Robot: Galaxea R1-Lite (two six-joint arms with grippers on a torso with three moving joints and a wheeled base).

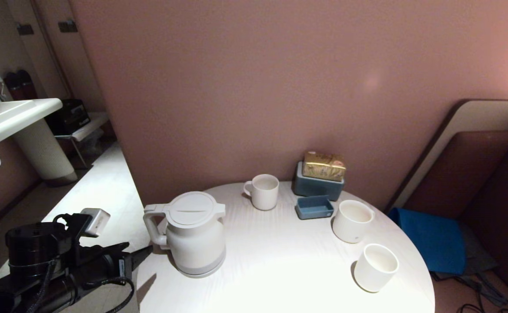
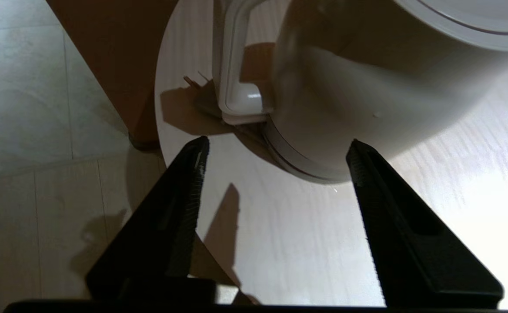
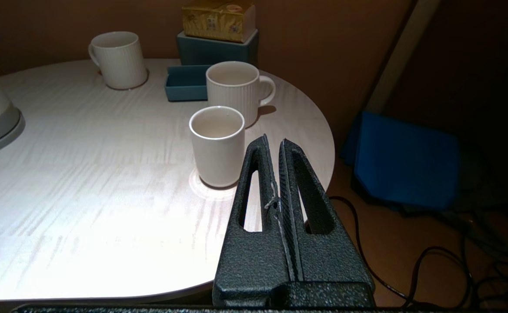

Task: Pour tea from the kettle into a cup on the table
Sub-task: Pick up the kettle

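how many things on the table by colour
white: 4 - kettle, mug, wider mug, small cup
blue: 2 - box, tray
gold: 1 - packet on top of the box
total: 7

Black textured end effector (image 3: 275, 145); serrated fingers (image 2: 195, 174)

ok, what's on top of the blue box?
A gold packet lies on the blue box, covering most of its top. What's inside the box cannot be seen.
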